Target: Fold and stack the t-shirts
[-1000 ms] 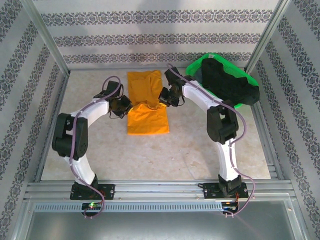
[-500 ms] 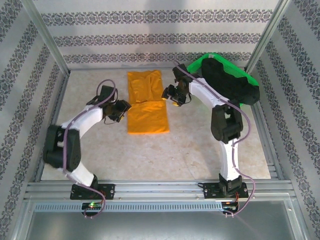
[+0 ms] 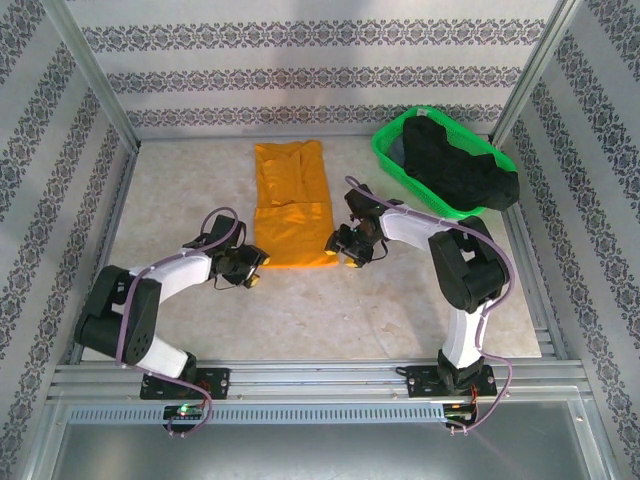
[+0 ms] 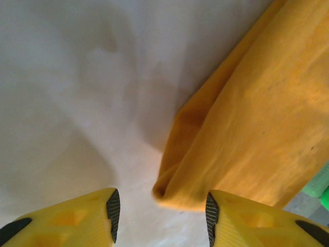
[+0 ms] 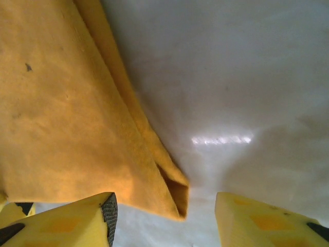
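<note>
The orange t-shirt (image 3: 292, 205) lies flat on the table (image 3: 300, 320), a little left of the middle. It is folded into a narrow strip. Its long axis runs from my side straight toward the back wall, and one short end points at me. A cross edge shows about halfway along the strip.

My left tool (image 3: 252, 272) is low at the near left corner of this strip. In the left wrist view its fingers are spread, and the folded corner of the orange t-shirt (image 4: 247, 128) lies between them, closer to the right finger, not pinched.

My right tool (image 3: 342, 250) is low at the near right corner. Its fingers are spread too, and in the right wrist view the corner of the cloth (image 5: 67, 118) reaches into the gap between them.

The black t-shirt (image 3: 460, 168) lies crumpled in the green basket (image 3: 392, 152) at the far right of the table, well apart from the orange one, and hangs over the basket's right rim.
</note>
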`<act>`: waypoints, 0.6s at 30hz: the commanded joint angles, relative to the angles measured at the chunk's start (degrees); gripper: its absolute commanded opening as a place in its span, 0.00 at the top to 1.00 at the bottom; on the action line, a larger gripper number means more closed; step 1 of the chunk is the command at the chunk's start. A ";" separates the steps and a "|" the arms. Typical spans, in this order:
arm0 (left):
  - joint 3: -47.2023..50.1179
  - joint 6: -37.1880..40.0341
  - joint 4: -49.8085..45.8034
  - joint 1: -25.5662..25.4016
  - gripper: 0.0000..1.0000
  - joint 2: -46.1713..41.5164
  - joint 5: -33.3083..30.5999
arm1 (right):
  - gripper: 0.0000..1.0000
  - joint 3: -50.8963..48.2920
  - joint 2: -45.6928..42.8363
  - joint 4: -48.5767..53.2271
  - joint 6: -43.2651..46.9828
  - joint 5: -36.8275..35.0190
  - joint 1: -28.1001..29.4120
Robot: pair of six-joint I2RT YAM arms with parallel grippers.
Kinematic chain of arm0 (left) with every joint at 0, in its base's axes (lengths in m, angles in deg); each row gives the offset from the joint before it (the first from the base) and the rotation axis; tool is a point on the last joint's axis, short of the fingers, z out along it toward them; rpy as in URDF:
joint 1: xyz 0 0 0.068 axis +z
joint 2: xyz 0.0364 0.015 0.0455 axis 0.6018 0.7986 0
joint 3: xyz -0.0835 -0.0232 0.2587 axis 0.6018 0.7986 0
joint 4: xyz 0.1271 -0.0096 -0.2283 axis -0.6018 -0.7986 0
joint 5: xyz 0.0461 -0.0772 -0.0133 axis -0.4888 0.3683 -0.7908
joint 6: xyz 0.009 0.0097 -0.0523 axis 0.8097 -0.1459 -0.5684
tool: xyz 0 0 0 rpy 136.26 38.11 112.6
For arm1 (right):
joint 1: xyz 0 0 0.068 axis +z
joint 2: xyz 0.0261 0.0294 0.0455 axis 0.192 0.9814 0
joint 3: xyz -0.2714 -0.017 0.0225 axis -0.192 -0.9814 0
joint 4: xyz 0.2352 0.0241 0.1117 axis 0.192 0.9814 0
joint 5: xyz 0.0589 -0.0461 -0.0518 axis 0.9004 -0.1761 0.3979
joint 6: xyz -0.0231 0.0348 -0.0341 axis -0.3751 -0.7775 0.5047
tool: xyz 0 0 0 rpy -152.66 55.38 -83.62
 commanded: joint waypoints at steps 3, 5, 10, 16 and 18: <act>-3.57 -1.36 5.82 -0.39 0.68 4.77 0.74 | 0.55 1.61 3.54 -4.02 -3.71 2.25 1.41; -3.88 -1.20 6.76 -0.29 0.79 5.90 0.40 | 0.62 2.57 4.56 -3.22 -4.20 2.23 1.43; -7.05 0.67 4.96 -0.01 1.00 7.08 -0.43 | 0.97 3.17 4.42 -3.03 -5.05 0.65 0.92; -5.19 4.44 -3.01 -0.08 1.00 1.87 0.61 | 1.00 0.97 0.06 -0.18 -3.96 -0.76 1.04; -2.83 5.26 -3.94 -0.16 1.00 -0.77 2.23 | 1.00 -0.43 -1.16 0.12 -3.44 0.23 1.65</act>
